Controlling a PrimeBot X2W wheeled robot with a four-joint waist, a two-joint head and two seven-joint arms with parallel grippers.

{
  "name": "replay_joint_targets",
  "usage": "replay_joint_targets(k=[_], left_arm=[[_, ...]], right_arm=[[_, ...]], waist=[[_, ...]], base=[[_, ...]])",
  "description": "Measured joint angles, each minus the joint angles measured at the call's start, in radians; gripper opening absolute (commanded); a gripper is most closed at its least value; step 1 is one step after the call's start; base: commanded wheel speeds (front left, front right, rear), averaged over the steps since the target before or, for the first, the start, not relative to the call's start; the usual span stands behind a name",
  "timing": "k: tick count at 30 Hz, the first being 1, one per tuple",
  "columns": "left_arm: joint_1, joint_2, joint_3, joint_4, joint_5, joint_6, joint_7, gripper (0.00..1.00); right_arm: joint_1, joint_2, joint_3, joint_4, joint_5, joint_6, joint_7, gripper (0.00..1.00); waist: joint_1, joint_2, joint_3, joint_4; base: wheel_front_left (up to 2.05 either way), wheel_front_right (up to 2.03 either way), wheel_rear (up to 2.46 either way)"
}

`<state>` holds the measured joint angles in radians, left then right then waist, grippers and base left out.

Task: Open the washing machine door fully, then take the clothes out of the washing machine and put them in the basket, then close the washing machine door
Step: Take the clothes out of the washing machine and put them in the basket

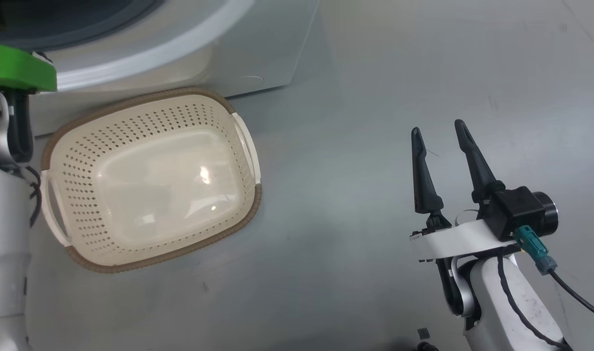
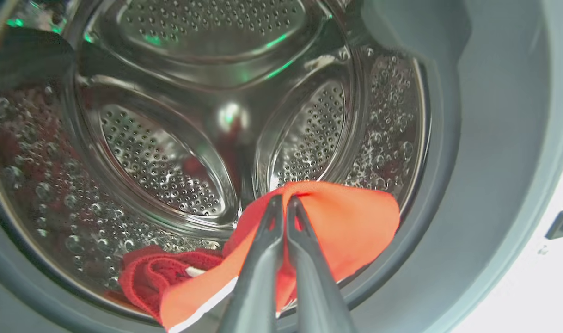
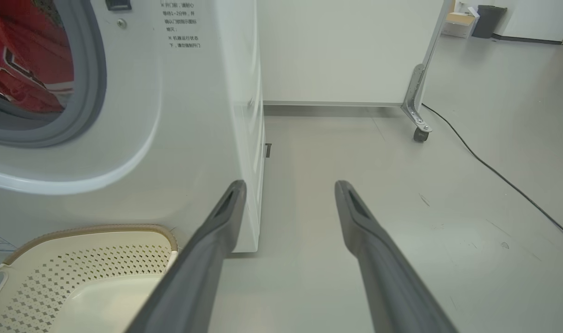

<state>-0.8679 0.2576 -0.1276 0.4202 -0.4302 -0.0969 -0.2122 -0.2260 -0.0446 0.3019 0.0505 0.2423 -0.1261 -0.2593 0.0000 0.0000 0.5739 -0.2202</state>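
Observation:
In the left wrist view my left gripper (image 2: 284, 200) is inside the washing machine's steel drum (image 2: 170, 152), shut on a fold of the red clothes (image 2: 351, 222). More red cloth with white trim lies bunched at the drum's lower lip (image 2: 147, 277). The basket (image 1: 146, 96) stands empty on the floor in front of the washing machine (image 1: 180, 44). To its right, above bare floor, my right gripper (image 1: 438, 130) is open and holds nothing. In the right wrist view that gripper (image 3: 288, 186) points past the washing machine (image 3: 193, 115), with red clothes (image 3: 27, 60) in its opening. The washing machine door is out of view.
A white panel on a wheeled metal leg (image 3: 415, 125) stands behind the machine's right side, and a black cable (image 3: 494, 172) runs across the grey floor there. A dark bin (image 3: 488, 19) sits far back. My left arm's green part (image 1: 14, 68) is at the machine's opening.

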Motion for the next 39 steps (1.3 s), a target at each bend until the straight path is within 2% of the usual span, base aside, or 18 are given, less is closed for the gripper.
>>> replay_joint_targets(k=[3, 21, 24, 33, 39], left_arm=[[0.043, -0.018, 0.003, -0.035, 0.000, 0.005, -0.037, 0.00], [0.292, -0.068, -0.005, -0.311, 0.034, 0.040, -0.040, 0.00], [0.351, -0.081, -0.010, -0.351, 0.035, 0.049, -0.040, 0.00], [0.510, -0.127, -0.090, -0.429, 0.032, 0.049, -0.034, 0.00], [0.602, -0.142, -0.127, -0.425, 0.020, 0.057, 0.007, 0.00]], right_arm=[[0.015, -0.001, -0.009, 0.006, -0.005, 0.000, 0.000, 1.00], [0.099, -0.008, -0.025, 0.037, -0.007, 0.002, 0.000, 1.00], [0.109, -0.008, -0.023, 0.039, -0.008, 0.011, 0.000, 1.00], [0.144, -0.010, -0.021, 0.033, -0.008, 0.019, 0.000, 1.00], [0.146, -0.010, -0.013, 0.022, -0.014, 0.022, 0.000, 1.00]], waist=[[0.0000, 0.0000, -0.026, 0.017], [0.0000, 0.0000, -0.208, 0.101], [0.0000, 0.0000, -0.236, 0.111], [-0.0001, 0.0000, -0.292, 0.132], [-0.0001, 0.0000, -0.296, 0.136]], base=[[0.00, 0.00, 0.00], [0.00, 0.00, 0.00], [0.00, 0.00, 0.00], [0.00, 0.00, 0.00], [0.00, 0.00, 0.00]])
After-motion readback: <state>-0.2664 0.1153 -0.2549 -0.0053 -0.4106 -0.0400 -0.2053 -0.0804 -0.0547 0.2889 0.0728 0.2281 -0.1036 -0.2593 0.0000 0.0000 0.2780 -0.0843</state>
